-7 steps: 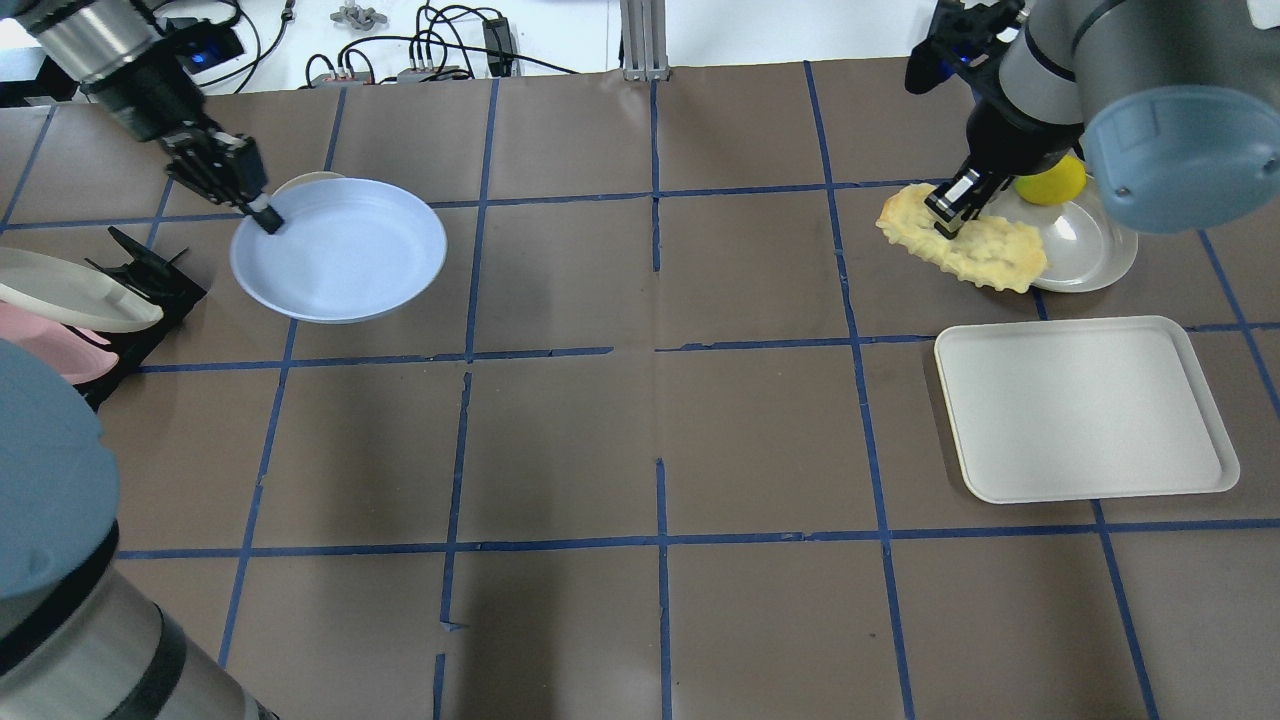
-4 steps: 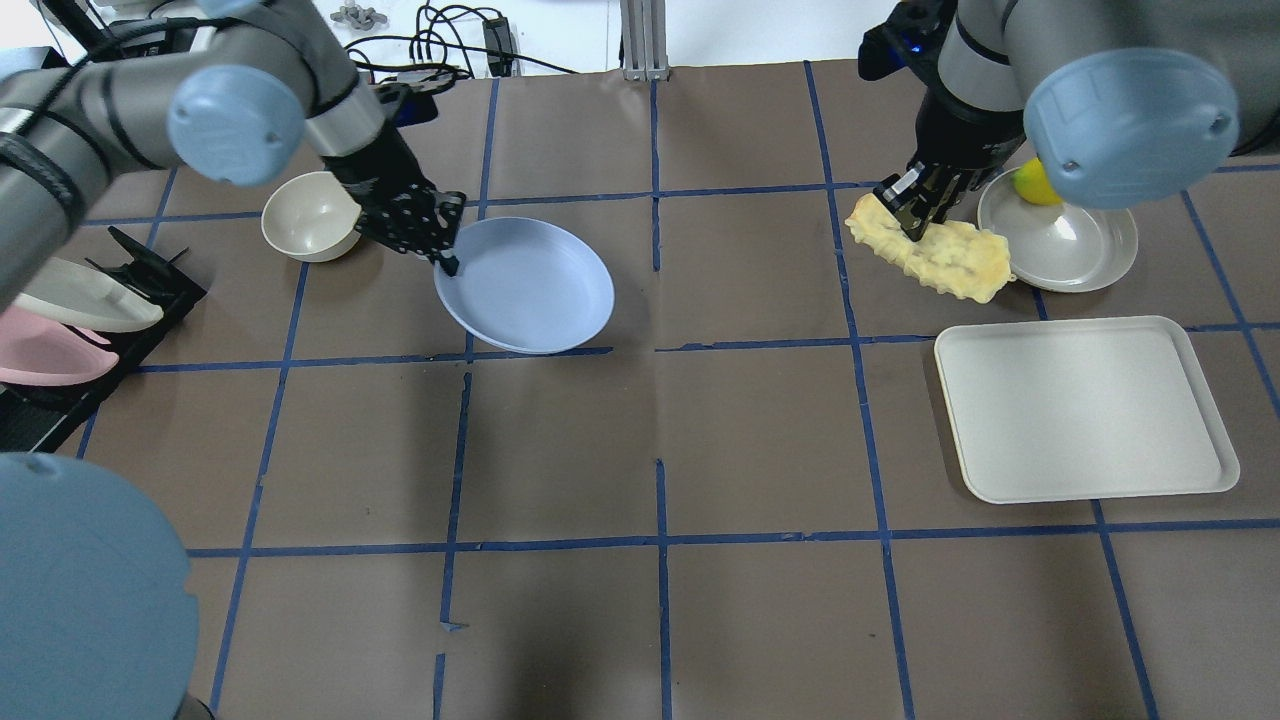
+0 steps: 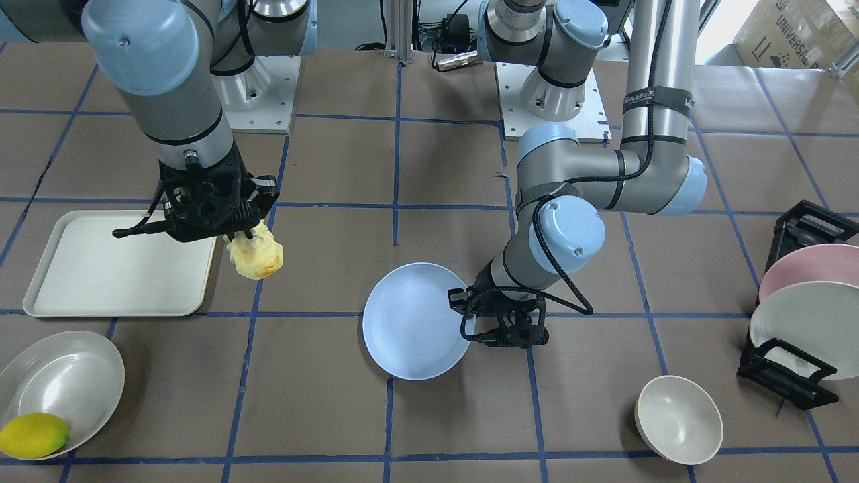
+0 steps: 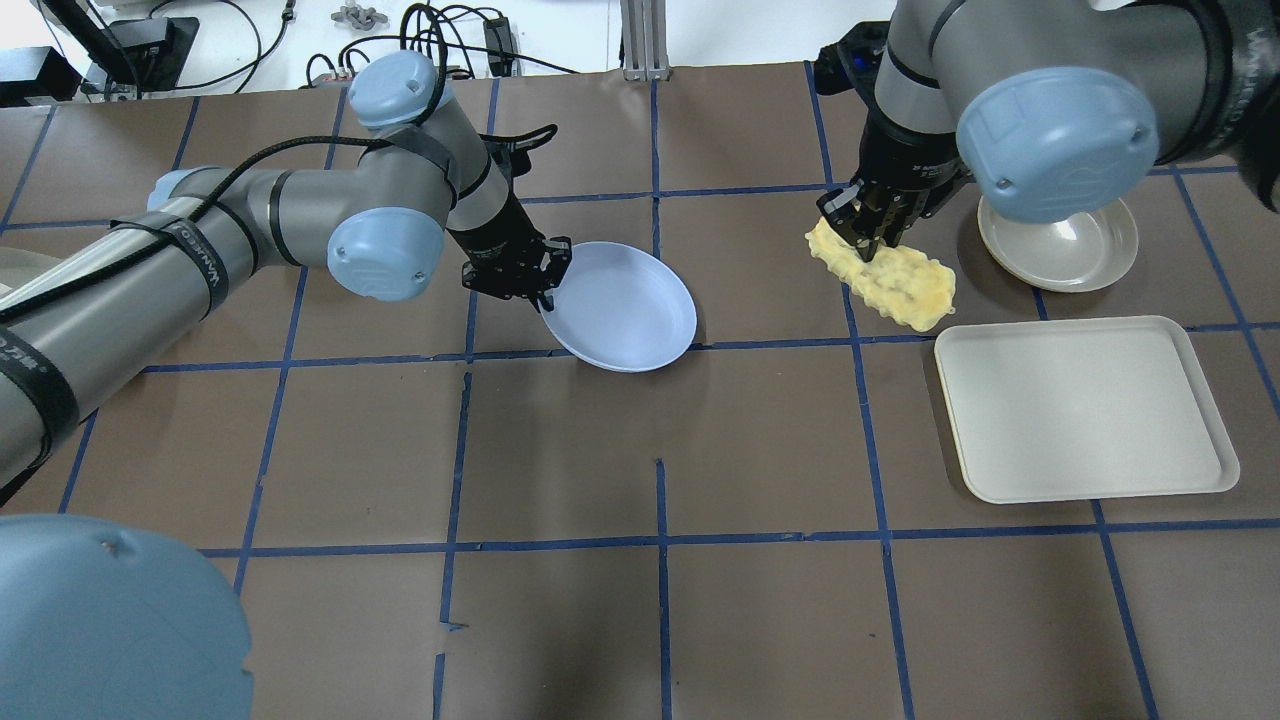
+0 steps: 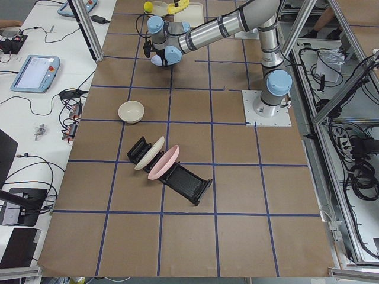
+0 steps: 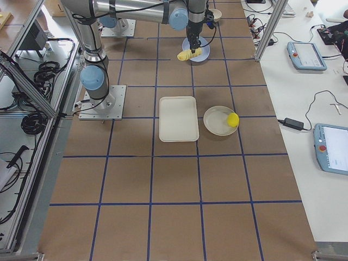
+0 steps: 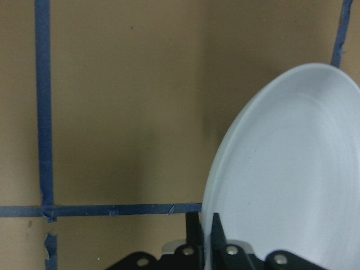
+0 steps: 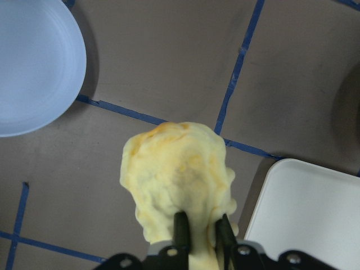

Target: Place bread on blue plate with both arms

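The blue plate (image 4: pixel 625 308) hangs near the table's middle, held by its rim in my left gripper (image 4: pixel 545 290), which is shut on it. The left wrist view shows the rim (image 7: pixel 292 180) pinched between the fingers. My right gripper (image 4: pixel 868 240) is shut on one end of the pale yellow bread (image 4: pixel 895 280) and holds it off the table, to the right of the plate and apart from it. In the right wrist view the bread (image 8: pixel 174 174) hangs below the fingers, with the plate (image 8: pixel 34 62) at the upper left.
A white tray (image 4: pixel 1085 410) lies right of centre. Beyond it a grey dish (image 3: pixel 60 386) holds a lemon (image 3: pixel 32 435). A cream bowl (image 3: pixel 678 419) and a black rack (image 3: pixel 798 376) with pink and cream plates are on my left side.
My left arm has carried the blue plate rightward from the far left toward the table's middle. My right arm has carried the bread leftward, away from the grey dish.
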Controlling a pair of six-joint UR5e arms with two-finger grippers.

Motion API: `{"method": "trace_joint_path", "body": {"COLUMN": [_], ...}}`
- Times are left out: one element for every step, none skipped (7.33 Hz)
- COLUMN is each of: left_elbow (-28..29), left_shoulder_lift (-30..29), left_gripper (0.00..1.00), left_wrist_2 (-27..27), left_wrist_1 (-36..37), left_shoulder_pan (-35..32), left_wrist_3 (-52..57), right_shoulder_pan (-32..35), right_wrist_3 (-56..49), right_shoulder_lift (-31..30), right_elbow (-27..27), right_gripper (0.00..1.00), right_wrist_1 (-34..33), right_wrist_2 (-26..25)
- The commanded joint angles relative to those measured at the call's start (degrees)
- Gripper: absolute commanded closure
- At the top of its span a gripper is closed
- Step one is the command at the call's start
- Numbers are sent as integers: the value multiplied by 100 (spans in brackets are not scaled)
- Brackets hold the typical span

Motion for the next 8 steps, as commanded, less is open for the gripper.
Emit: {"method": "trace_joint_path", "body": {"left_elbow": [-219,-219,-210,-201,-193,-192,-45,96], "left_shoulder_lift": [-14,64,213,588,992,1405,1784,2083], "left_gripper": [6,0,0,0,0,0,0,0], "left_wrist_2": [-62,-35,-26,8,104,688,1164,1360], "left_wrist_1": [264,169,124,-94,-601,-1023,-1602,-1990], "left_shoulder_pan": [22,48,135,345,652,846,926,901], "left_wrist_3": [132,133,159,368,840,1358,1607,1618], "right_shoulder_pan": [463,648,833,1009,1167,1334,1431,1554], "right_wrist_3": [833,1271,1441,1556,1662,1741,1750,1751], "right_shoulder_lift": [334,579,843,1089,1317,1529,1748,1942], "right_elbow": [-218,-446,-779,-1043,-1176,-1360,-1579,-1703], "right_gripper": [73,73,73,72,72,72,72,72], "right_wrist_1": [-44,-35,-18,9,-26,-26,-26,-26], "right_wrist_2": [7,-1,-2,-2,33,51,208,201]}}
